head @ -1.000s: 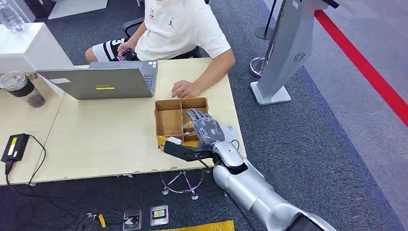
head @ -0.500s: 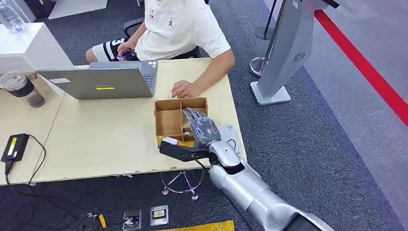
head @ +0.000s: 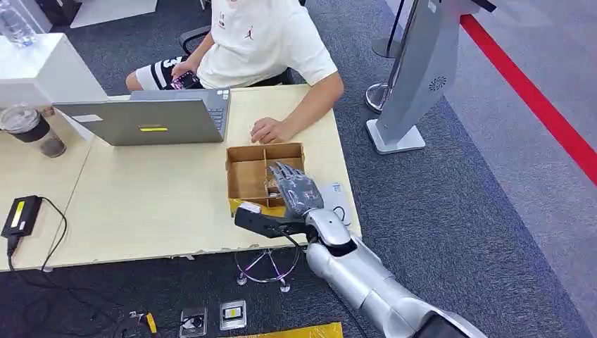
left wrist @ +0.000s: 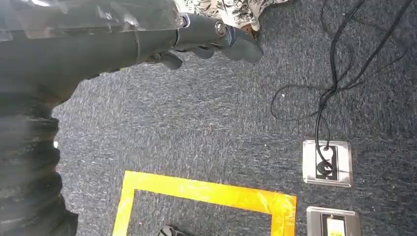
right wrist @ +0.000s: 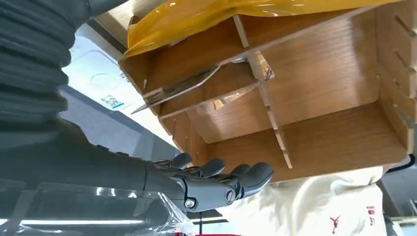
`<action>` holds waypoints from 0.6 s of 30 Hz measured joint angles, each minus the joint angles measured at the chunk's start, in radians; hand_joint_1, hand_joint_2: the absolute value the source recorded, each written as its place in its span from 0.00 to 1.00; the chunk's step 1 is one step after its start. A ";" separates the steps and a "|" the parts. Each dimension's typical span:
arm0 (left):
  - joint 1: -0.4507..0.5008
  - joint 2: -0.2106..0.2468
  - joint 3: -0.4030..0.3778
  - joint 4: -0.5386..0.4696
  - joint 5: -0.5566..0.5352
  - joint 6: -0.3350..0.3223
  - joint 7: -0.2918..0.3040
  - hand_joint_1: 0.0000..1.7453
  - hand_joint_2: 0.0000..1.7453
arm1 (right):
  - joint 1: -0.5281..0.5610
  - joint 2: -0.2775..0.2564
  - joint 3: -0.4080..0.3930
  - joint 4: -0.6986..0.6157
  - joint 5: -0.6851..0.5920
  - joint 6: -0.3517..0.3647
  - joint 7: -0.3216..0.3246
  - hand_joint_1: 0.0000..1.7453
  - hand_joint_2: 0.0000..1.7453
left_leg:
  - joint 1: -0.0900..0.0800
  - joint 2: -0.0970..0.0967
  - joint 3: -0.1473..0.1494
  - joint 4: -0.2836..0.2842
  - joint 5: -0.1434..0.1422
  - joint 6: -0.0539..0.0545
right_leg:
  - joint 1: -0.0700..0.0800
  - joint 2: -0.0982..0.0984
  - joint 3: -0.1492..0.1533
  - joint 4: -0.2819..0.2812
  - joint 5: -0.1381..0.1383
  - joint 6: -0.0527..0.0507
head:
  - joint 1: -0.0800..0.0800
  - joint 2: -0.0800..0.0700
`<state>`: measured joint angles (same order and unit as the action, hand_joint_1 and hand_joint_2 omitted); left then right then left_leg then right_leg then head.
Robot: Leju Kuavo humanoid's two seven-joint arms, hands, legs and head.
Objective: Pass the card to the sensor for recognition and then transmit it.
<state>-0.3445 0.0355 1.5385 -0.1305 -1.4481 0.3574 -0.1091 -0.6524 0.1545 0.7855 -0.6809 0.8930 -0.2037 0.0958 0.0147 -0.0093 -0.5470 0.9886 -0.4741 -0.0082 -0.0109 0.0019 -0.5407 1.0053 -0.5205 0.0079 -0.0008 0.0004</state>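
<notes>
My right hand point(head: 296, 190) has slid a touch toward the box's near-left vs a sec ago, w/ fingers point(right wrist: 246, 177) spread and flat, holding nothing, hovering over the right-hand compartments of the wooden box point(head: 248, 176). Box sits on the table point(head: 155, 204) near its right edge, yellow strip along its near wall. In my right wrist view a thin clear-looking card point(right wrist: 179, 88) lies tilted in one compartment, leaning on the divider; my fingers are apart from it, not touching. A small white tag-like patch, poss. the sensor point(head: 334, 189), lies on the table just right of the box. Person point(head: 260, 42) sits across, one hand resting on the table beside the box's far side. Laptop point(head: 151, 116) to the left. My left hand point(left wrist: 206, 39) hangs over grey carpet, fingers curled in, nothing in them.
</notes>
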 joint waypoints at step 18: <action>0.000 0.000 0.000 0.000 0.008 0.005 0.001 0.00 1.00 | -0.001 -0.003 0.000 0.031 -0.001 -0.001 0.000 0.05 1.00 | 0.000 0.000 0.000 0.000 0.000 0.000 | 0.000 0.000 0.000 0.000 0.000 0.000 | 0.000 0.000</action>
<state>-0.3445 0.0359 1.5385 -0.1305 -1.4405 0.3624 -0.1083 -0.6530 0.1514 0.7855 -0.6496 0.8923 -0.2048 0.0954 0.0147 -0.0094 -0.5470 0.9886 -0.4740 -0.0082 -0.0109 0.0019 -0.5406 1.0054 -0.5205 0.0079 -0.0008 0.0004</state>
